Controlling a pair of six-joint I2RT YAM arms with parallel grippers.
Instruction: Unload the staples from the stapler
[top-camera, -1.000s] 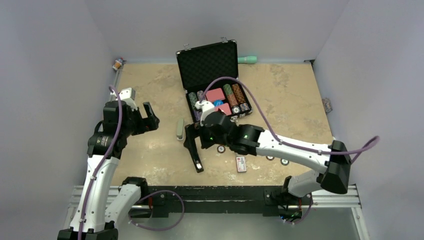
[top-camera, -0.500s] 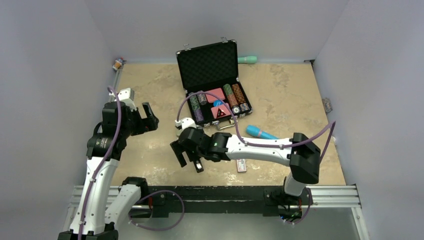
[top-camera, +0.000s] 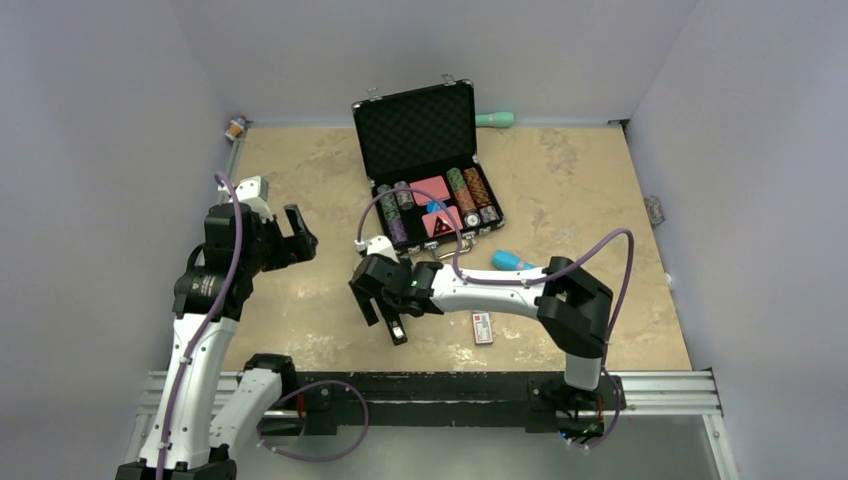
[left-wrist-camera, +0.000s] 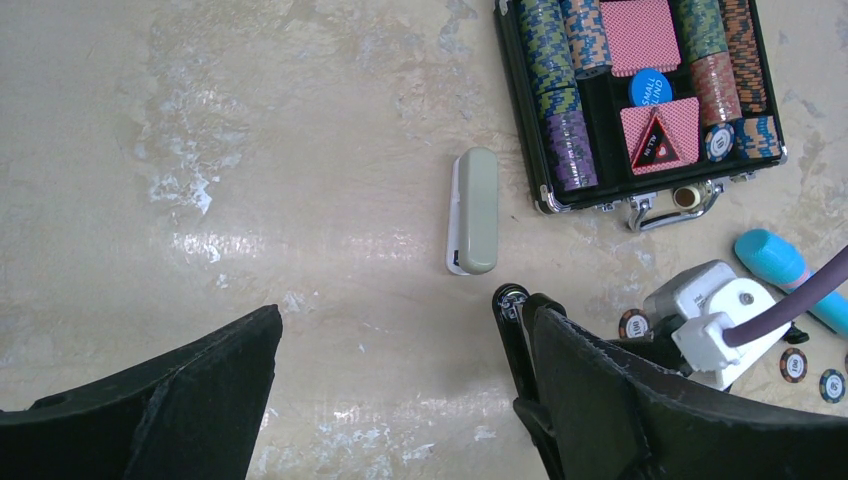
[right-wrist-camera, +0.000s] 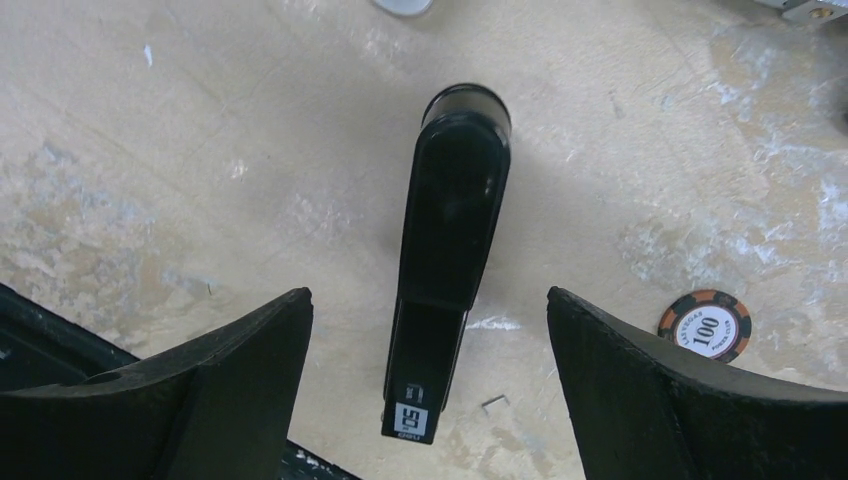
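Your right gripper (right-wrist-camera: 428, 296) stands wide, one finger on either side of the black stapler (right-wrist-camera: 450, 230) and touching neither flank. The stapler lies flat on the table (right-wrist-camera: 150, 150), slightly askew, with its rounded end at 12 o'clock and its labelled end at 6. A loose staple (right-wrist-camera: 492, 403) lies at 5 o'clock of it and a poker chip (right-wrist-camera: 712, 324) at 4. Your left gripper (left-wrist-camera: 400, 330) hangs wide and empty, well apart at 10 o'clock.

Risks: given the skew, one finger would meet the body first and swivel it. Clamping across the lid would pinch the magazine closed. Whether the magazine is open cannot be told.
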